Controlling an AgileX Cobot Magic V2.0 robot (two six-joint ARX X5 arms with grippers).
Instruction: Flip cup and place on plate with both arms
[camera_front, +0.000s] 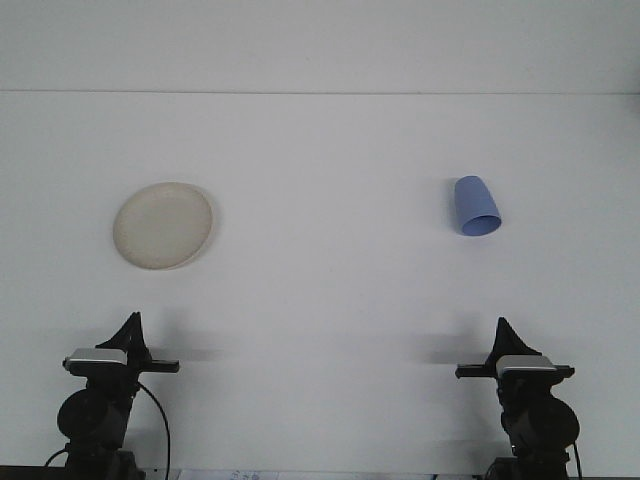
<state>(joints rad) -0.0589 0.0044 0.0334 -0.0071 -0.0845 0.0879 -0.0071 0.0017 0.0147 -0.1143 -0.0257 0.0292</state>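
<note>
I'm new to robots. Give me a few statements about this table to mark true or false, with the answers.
1. The blue cup stands on the plate. False: it lies on its side on the table, far from the plate.
2. The plate is on the robot's left side. True.
3. The right hand grips the cup. False: it is near the table's front edge, well away from the cup.
4. The plate has nothing on it. True.
5. The left hand touches the plate. False: it sits apart from it.

Blue cup (476, 206) lies sideways; cream plate (163, 225) well apart.
</note>
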